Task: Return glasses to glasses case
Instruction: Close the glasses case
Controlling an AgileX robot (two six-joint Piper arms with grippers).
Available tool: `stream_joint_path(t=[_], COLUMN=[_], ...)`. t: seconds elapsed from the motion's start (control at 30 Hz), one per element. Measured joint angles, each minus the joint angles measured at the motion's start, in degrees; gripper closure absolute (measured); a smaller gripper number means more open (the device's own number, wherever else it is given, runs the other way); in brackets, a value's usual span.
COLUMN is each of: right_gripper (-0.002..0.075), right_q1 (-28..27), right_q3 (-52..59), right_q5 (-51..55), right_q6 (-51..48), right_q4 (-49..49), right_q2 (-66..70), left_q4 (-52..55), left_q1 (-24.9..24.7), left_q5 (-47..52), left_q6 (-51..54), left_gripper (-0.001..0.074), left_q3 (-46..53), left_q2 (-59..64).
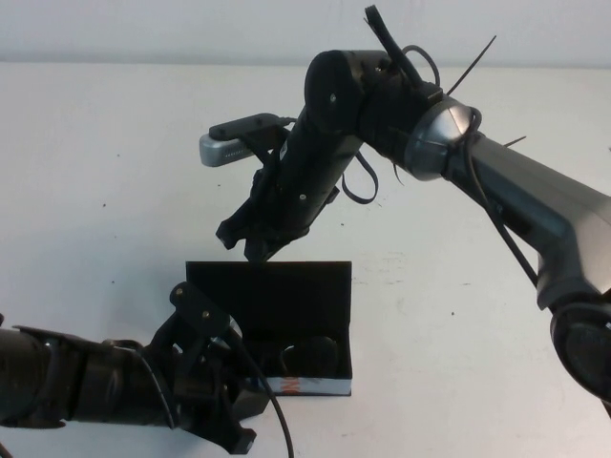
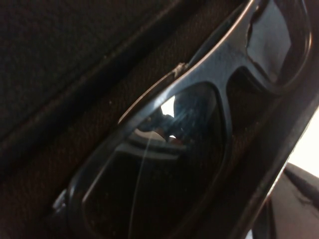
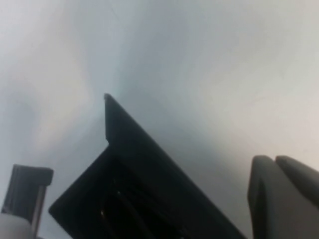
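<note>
Glasses [image 1: 310, 355] lie inside the open case [image 1: 270, 296]. Left gripper [image 1: 224, 382] sits at its front-left corner — jaws shut. Right gripper [image 1: 250, 239] hovers above the lid — jaws spread

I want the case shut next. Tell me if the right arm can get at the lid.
Probably yes. The right gripper hangs just above the top edge of the upright lid of the glasses case, nothing between them. The left gripper sits low at the case's front left, clear of the lid; the glasses lie inside.
</note>
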Motion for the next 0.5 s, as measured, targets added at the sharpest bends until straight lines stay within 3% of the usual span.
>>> stream_joint_path(t=[0.5], right_gripper=[0.0739], right_q1=[0.19], right_q3=[0.24], right_q5=[-0.44], right_q6=[2.25], right_q4=[-4.7], right_q2=[0.0], left_q4=[0.0], left_q1=[0.0], left_q5=[-0.04], left_q6=[0.14], left_gripper=[0.0736], left_q3=[0.0], left_q2=[0.0])
